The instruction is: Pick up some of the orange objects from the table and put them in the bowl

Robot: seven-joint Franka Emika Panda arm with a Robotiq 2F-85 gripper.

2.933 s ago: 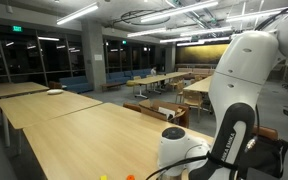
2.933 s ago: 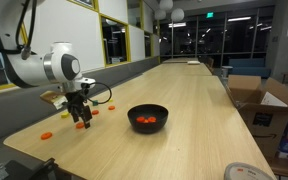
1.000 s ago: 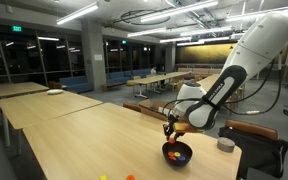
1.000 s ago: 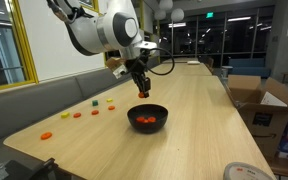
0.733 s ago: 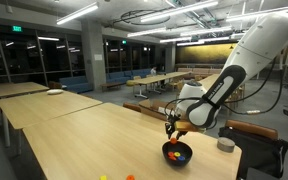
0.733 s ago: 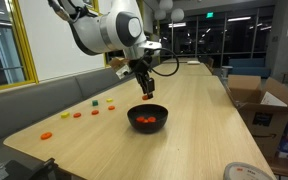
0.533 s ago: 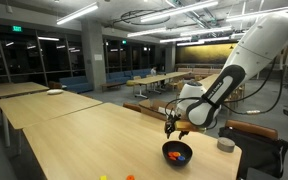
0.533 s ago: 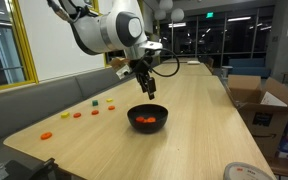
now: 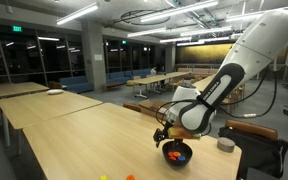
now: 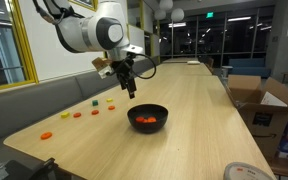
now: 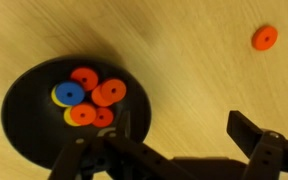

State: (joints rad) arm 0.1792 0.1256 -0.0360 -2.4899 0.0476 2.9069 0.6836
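Wrist view: the orange objects are small, flat, bright orange discs, each with a hole in the middle. About four of them lie bunched in the bowl, a round black dish with a shallow rim. A blue disc lies in there too, on top of a yellow piece. One more orange disc lies alone on the pale wood table, far off to the right.

The claw is released: its two dark fingers stand wide apart with only bare table between them. The bowl lies left of that gap, and the left finger crosses the bowl's near right rim. The lone disc lies beyond the right finger, well apart from it.

In an exterior view the claw hangs above the table, up and to the left of the bowl, clear of it. Further orange pieces lie scattered on the table far left of the bowl. In an exterior view the claw sits above and just left of the bowl, with orange showing inside.

The discs in the bowl overlap, so their count is unsure. The finger bases are dark and cut off at the bottom of the wrist view. In both exterior views the pieces are too small to make out their holes.
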